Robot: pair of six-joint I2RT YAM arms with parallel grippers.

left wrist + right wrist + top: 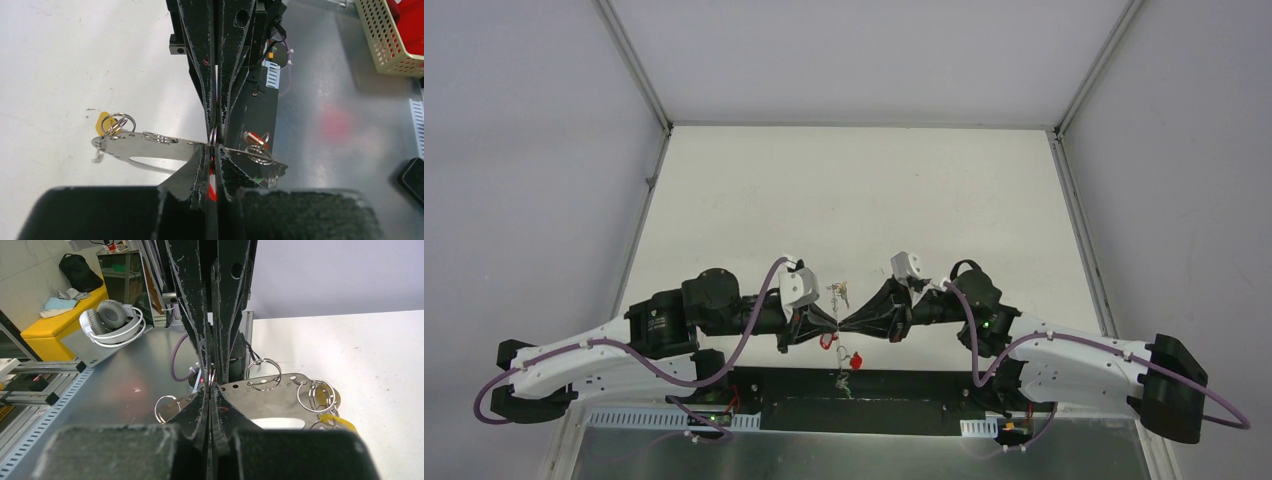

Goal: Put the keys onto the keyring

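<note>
Grip, left: the left gripper (214, 150) is clenched, its two black fingers drawn in to a hairline slit. A speck of red shows in the slit just behind the tips.
Grip, right: the right gripper (210, 389) is clenched the same way. It meets the left gripper tip to tip, with both arms stretched toward each other.
Between the tips: the keyring (214, 136) shows as a thin wire loop seen edge-on. The left fingers pinch it from one side and the right fingers from the other, and they hide most of it.
Across the tips: a flat silver plate (150, 146) with punched holes and a long cut-out runs crosswise to both grippers, right where the tips meet, and is clear of the table (854, 200). How it joins the keyring cannot be told.
Far side of the tips: small split rings (119, 122) sit at that end of the plate, with a yellow tag (102, 120) behind them. In the top view the keys (837, 293) on this side hang in a small cluster just beyond the meeting point.
Near side of the tips: a red tag (250, 137) hangs on another split ring at the plate. In the top view a red tag also dangles just below the tips, toward the arm bases, with a further small piece lower over the black base.
Under the near side: a grey metal sheet (340, 100).
Further out: a perforated cream basket (390, 40) lies beyond the right gripper in the left wrist view. White headphones (112, 322) lie beyond the left gripper in the right wrist view.
</note>
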